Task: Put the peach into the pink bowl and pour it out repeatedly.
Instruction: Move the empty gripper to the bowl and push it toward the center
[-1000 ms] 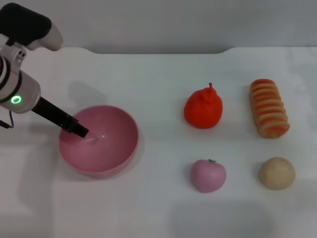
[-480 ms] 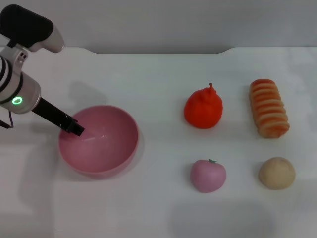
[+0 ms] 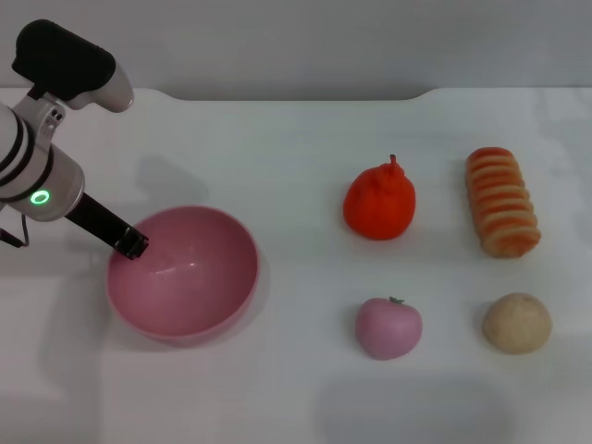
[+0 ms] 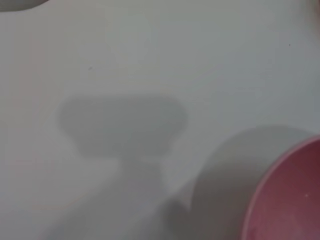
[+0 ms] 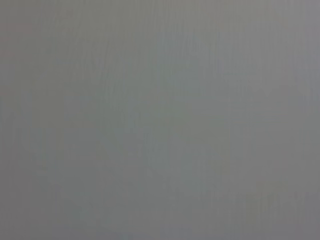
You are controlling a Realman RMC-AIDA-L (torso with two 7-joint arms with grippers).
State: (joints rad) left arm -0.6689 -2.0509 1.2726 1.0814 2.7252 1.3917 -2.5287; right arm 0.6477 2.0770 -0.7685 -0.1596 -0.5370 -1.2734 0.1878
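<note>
Left end effector is seen at the bowl rim; it is nearly closed; whether it is still closing cannot be told. Peach, judged light and matte, is best pinched across its middle.

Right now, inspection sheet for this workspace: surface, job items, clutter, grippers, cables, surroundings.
Surface: white table, no spills seen.
Job's things: pink bowl upright on the robot's left side, nothing inside; its rim also shows in the left wrist view. Peach on the table, right of the bowl and apart from it, nearest the front edge.
Clutter: red-orange pear behind the peach; striped bread-like roll at the far right; beige ball right of the peach.
Grippers: left gripper at the bowl's left rim, touching or just above it. Right gripper: not in view.
Cables: thin dark cable at the left arm.
Surroundings: plain grey wall behind the table.
</note>
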